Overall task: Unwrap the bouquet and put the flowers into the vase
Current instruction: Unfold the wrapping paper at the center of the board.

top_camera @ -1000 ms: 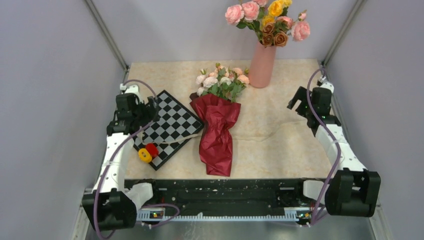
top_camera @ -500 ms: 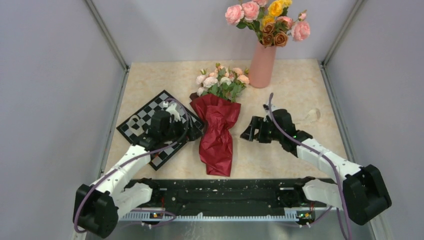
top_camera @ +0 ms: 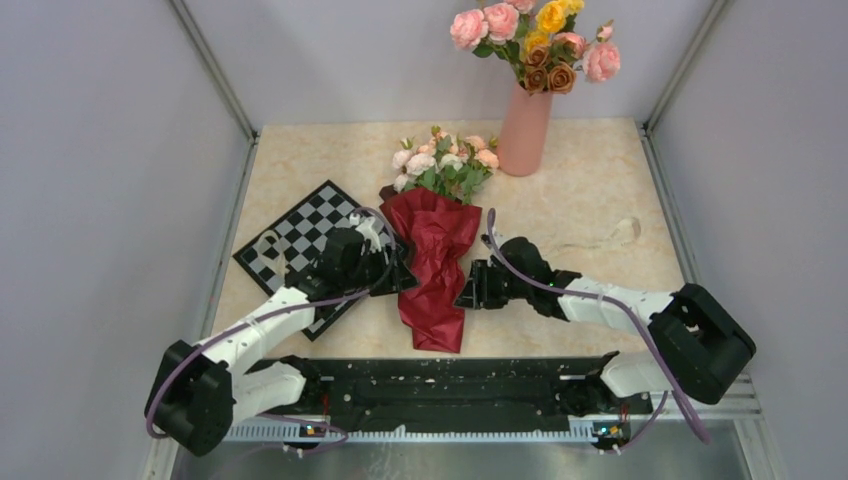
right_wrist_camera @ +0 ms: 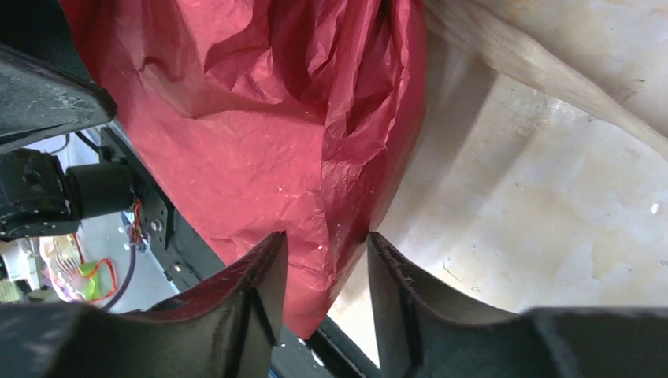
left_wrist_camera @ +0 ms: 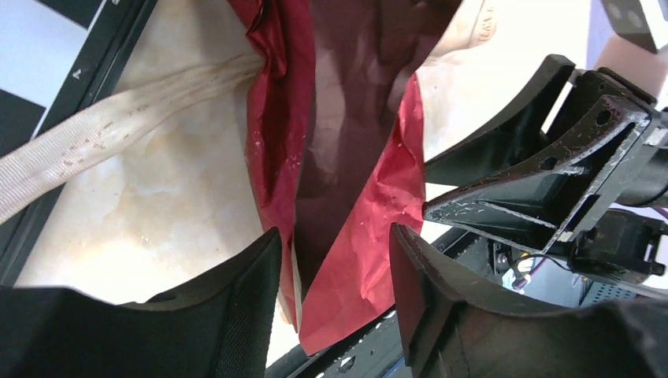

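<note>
Bouquet (top_camera: 432,262) on beige marbled table (top_camera: 570,190), grey walls (top_camera: 100,150) — left gripper (top_camera: 405,278), right gripper (top_camera: 465,292), jaws spread astride it.

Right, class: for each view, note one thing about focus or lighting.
Top view: even, soft light, bouquet sharp. Left wrist: near fingers soft-edged and dark, bouquet's middle fold in shadow. Right wrist: bouquet brightly lit, small glints on the table.

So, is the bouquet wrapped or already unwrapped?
Wrapped: the bouquet lies flat, its red paper closed below the blooms.
</note>
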You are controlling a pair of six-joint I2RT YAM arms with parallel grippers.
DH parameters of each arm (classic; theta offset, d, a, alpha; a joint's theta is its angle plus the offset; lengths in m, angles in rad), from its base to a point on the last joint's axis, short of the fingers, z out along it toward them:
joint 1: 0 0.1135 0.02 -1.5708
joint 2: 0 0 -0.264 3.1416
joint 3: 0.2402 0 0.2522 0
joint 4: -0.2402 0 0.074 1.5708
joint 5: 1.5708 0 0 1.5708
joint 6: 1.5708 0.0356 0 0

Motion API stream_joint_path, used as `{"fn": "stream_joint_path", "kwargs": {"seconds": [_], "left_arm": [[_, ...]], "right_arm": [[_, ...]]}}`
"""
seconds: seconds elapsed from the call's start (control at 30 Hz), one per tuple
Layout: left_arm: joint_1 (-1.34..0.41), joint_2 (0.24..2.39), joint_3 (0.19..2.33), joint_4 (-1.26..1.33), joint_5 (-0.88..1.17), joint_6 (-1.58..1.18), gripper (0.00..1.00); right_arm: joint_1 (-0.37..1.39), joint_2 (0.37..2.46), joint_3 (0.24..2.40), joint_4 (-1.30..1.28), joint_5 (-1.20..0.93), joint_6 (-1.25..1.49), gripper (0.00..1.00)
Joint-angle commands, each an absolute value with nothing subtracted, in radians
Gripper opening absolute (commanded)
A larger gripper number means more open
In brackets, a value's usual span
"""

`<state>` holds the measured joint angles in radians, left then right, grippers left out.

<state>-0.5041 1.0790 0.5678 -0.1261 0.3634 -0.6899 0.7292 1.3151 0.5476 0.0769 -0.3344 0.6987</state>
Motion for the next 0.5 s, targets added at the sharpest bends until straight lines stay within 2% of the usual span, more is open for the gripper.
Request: {"fn": "stream_joint_path", "kwargs": {"seconds": [0.0, 0.13, 0.3, 0.47], "left_arm": [[-0.535, 1.099, 0.599, -0.149, 0.290, -0.673, 0.53], [-0.561, 1.131, 0.598, -0.130, 0.281, -0.692, 0.32], [-0.613, 1.166, 0.604, -0.114, 0.233, -0.728, 0.07], [-0.659, 1.205, 0.614, -0.078, 0.219, -0.766, 0.00]], "right_arm": [[0.757, 1.357, 0.557, 0.164, -0.332, 0.706, 0.40], [0.758, 1.374, 0.571, 0.148, -0.316, 0.686, 0.31], [0.758, 1.374, 0.607, 0.041, -0.225, 0.620, 0.13], [0.756, 1.376, 0.652, -0.059, -0.141, 0.558, 0.02]]}}
